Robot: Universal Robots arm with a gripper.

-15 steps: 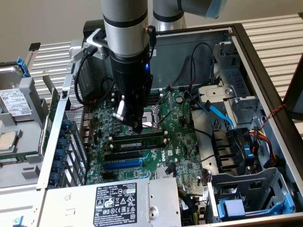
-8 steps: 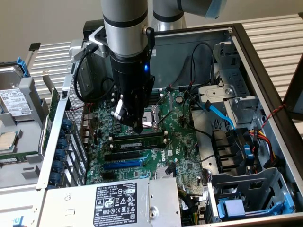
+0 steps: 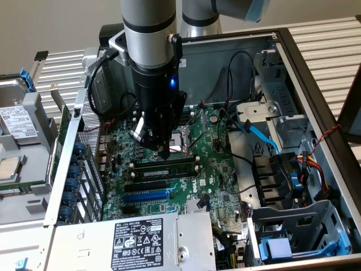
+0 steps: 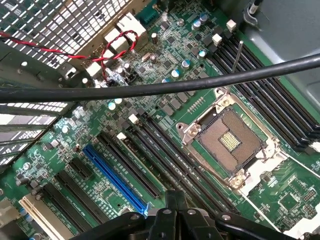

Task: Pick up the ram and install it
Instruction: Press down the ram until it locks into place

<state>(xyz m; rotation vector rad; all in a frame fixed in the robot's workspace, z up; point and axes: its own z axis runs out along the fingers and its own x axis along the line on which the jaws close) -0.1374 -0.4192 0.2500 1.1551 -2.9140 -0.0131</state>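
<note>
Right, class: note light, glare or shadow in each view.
Exterior view: a blue light glows above the gripper; the case interior is dimmer than the slats outside. Wrist view: bright light washes out the perforated case wall; the CPU socket frame glints.

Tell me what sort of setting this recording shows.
Likely a computer repair or assembly bench: an opened desktop case with its green motherboard exposed, a power supply and a loose hard drive beside it.
</note>
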